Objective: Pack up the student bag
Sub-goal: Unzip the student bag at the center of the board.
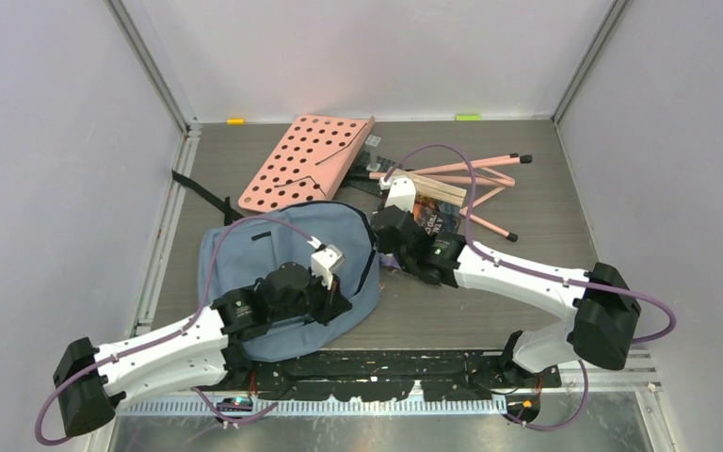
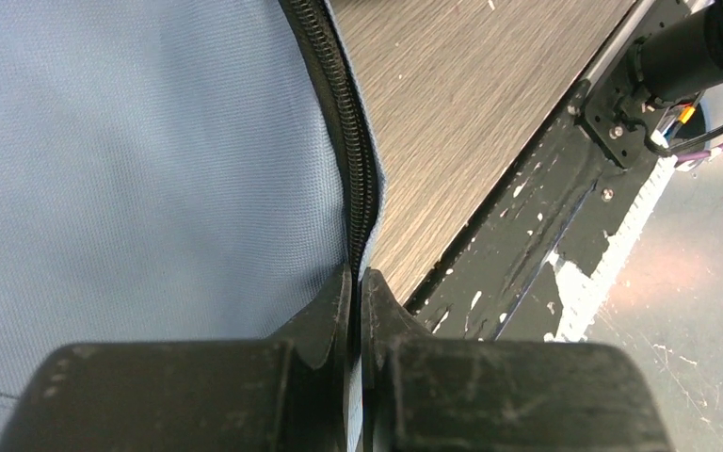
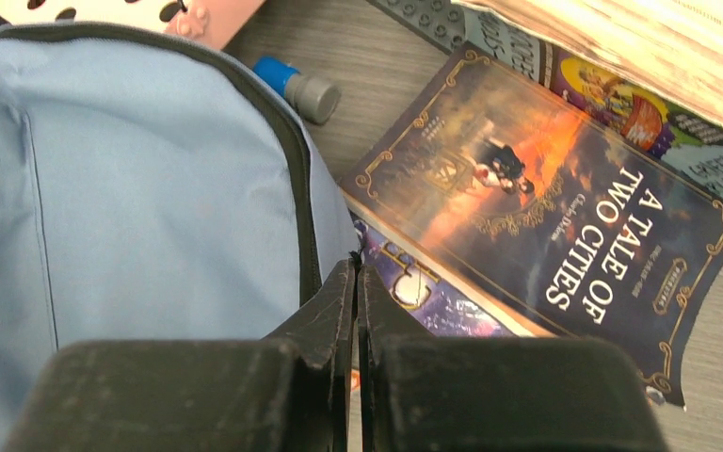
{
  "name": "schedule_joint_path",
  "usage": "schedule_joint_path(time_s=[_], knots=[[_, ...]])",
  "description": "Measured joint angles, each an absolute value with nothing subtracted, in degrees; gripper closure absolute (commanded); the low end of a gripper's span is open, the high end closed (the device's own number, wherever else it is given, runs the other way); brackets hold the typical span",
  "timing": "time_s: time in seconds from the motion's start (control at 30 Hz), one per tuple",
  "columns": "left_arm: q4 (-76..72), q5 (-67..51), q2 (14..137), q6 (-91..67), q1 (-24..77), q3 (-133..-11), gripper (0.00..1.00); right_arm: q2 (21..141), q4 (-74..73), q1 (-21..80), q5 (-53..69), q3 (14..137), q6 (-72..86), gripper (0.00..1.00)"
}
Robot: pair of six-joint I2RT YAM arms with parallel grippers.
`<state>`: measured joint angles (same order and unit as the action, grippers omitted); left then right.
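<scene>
The left gripper (image 2: 358,278) is clenched on the bag (image 1: 240,254) at its zipper (image 2: 344,122), near right; the right gripper (image 3: 357,268), clenched too, touches its far right side.

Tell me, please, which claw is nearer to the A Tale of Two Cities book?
Right. The right claw grips the student bag just beside the book; the left claw grips its near zipper edge, farther away.

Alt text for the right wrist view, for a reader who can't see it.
The right gripper, jaws closed, appears to pinch the black-zippered edge of a soft blue-grey fabric backpack. Right of it, a dark paperback titled A Tale of Two Cities lies atop other books on the wood-grain table.
</scene>
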<state>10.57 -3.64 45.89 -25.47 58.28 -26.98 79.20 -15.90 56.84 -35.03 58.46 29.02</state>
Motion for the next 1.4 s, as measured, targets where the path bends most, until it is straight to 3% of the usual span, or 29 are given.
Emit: schedule_joint_path(time_s=[0.33, 0.53, 0.8, 1.07, 1.4], knots=[[21.1, -2.3, 43.5, -27.9, 58.7, -28.4, 1.0, 84.1, -12.5, 53.6, -30.0, 61.8, 26.8, 0.99], [25.6, -1.7, 41.8, -30.0, 58.9, -29.4, 0.56, 84.1, -12.4, 53.5, -24.7, 61.8, 26.9, 0.99], [26.5, 4.6, 43.5, -33.3, 58.9, -37.0, 0.29, 84.1, -12.4, 55.1, -20.9, 61.6, 27.1, 0.99], [22.1, 12.7, 49.2, -35.7, 58.9, -39.3, 0.2, 83.5, -12.4, 56.3, -20.7, 60.7, 27.6, 0.99], [14.6, 13.6, 56.4, -38.1, 58.9, -39.3, 0.13, 80.6, -12.4, 56.3, -22.0, 59.6, 28.6, 0.99]])
